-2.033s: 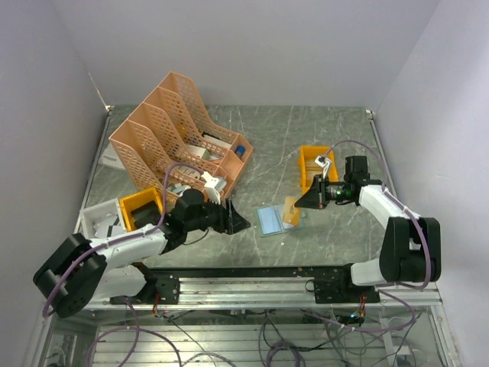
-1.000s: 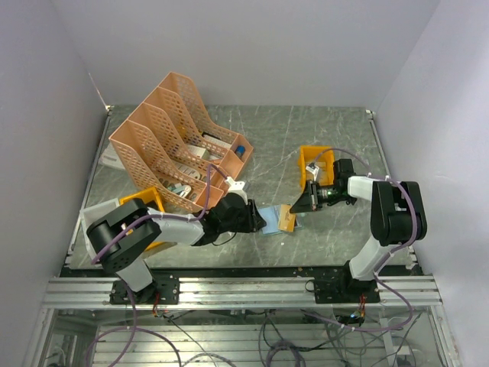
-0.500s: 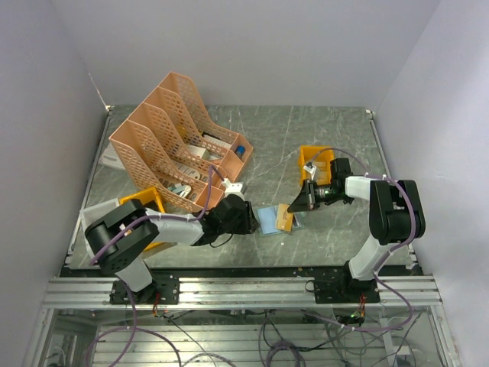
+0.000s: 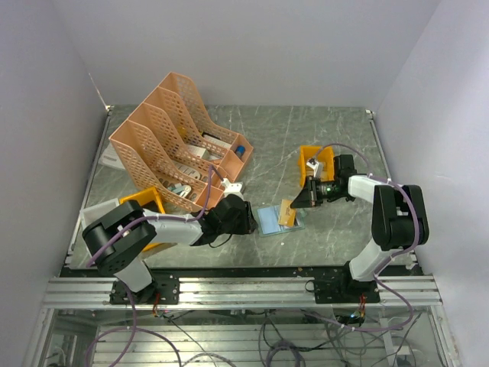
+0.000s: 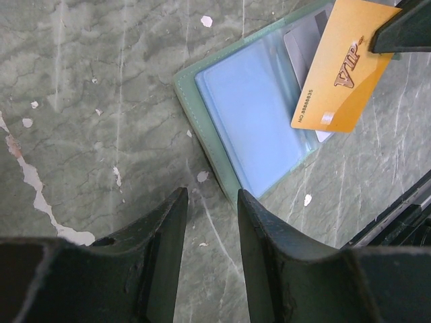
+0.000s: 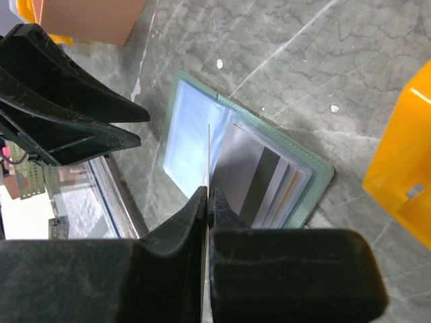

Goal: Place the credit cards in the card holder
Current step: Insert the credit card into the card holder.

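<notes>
The grey-green card holder [image 4: 269,221] lies open on the table, its clear sleeves up [image 5: 249,128]. A grey card with a dark stripe [image 6: 259,178] sits in its right-hand slots. My right gripper [image 4: 299,202] is shut on an orange VIP credit card [image 5: 342,67], seen edge-on between the fingers [image 6: 208,155] in the right wrist view, and holds it tilted over the holder's right half [image 6: 195,134]. My left gripper [image 5: 211,202] is open and empty, low at the holder's left edge [image 4: 249,220]; one fingertip [image 5: 244,202] is at the holder's rim.
A peach lattice file rack [image 4: 176,138] stands at the back left. An orange bin [image 4: 315,164] is just behind my right gripper, close in the right wrist view [image 6: 404,161]. Another orange bin [image 4: 141,205] and a white box [image 4: 98,216] sit at the left.
My left gripper has come down at the holder's left edge and stopped there. My right gripper has come lower over the holder with the orange card, then drawn back slightly.
</notes>
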Robot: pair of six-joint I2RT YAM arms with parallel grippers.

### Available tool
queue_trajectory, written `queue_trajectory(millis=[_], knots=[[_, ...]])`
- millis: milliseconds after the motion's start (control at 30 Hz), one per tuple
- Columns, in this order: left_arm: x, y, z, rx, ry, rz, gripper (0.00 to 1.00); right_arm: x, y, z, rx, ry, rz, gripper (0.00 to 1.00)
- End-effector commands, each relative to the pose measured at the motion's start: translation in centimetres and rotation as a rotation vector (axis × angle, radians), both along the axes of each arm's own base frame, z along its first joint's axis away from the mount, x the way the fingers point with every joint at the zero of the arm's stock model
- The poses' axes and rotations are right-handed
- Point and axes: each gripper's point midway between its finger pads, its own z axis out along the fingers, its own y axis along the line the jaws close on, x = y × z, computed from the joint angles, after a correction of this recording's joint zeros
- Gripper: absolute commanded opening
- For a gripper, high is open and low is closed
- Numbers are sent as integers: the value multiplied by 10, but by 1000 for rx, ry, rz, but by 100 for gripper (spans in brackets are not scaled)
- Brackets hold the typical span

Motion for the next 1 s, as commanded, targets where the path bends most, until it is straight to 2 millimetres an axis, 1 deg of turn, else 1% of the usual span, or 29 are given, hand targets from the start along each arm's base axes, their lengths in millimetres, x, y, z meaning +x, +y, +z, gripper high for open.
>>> queue_trajectory(millis=[0, 167, 367, 500, 633, 967], knots=[[8, -4, 14, -7, -50, 5, 47, 5, -6, 3, -37, -41, 4, 0], [10, -6, 14, 1, -51, 3, 47, 3, -4, 1, -33, -27, 11, 0], [11, -10, 8, 18, -39, -8, 47, -1, 4, -6, -35, -1, 47, 0], [11, -12, 4, 22, -31, -10, 47, -1, 6, -8, -24, 16, 47, 0], [11, -14, 0, 35, -20, -14, 47, -1, 7, -14, -21, 44, 48, 0], [12, -15, 0, 50, -20, -20, 47, 1, 9, -22, -89, 48, 69, 0]])
